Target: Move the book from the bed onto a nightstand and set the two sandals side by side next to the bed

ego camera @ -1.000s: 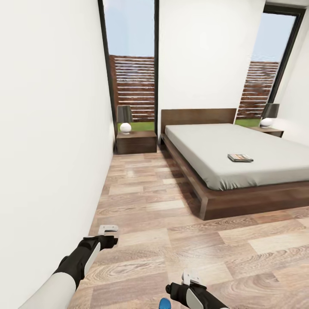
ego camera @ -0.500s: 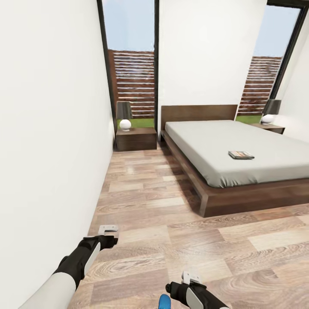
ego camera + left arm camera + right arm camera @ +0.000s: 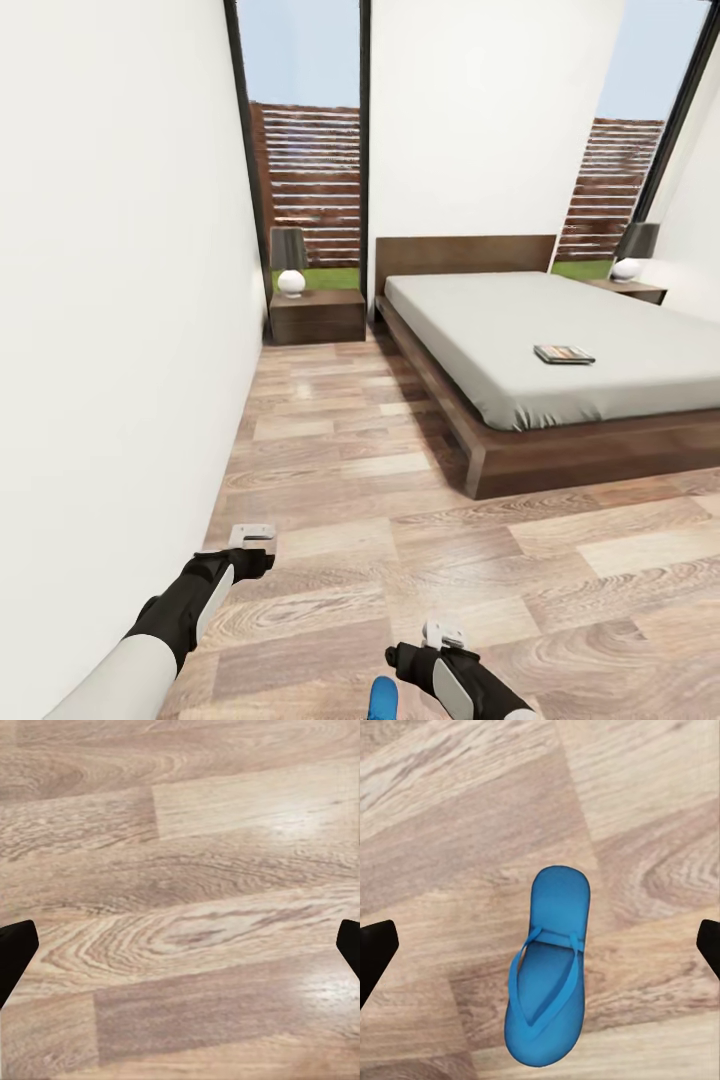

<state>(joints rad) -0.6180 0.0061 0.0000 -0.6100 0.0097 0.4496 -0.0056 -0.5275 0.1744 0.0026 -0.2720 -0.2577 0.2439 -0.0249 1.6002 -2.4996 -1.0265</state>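
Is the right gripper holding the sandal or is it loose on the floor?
Loose. The blue sandal lies flat, sole down, on the wood floor; the right gripper hangs open above it, fingertips wide apart.

My head cam sits high, looking fwd and down the room: wood floor [image 3: 400, 520] up front, bed [image 3: 560, 380] mid-right, nightstand [image 3: 317, 316] and windows at the far wall, white wall close on the left. Left arm enters bottom-left, right arm bottom-centre.

Left wrist cam faces straight down at floor planks [image 3: 180, 907], fairly near; dark fingertips at both frame edges.

Right wrist cam also faces down, near the floor, over a blue sandal [image 3: 547, 967]. Head cam shares that sandal [image 3: 383, 698] at its bottom edge, beside the right arm.
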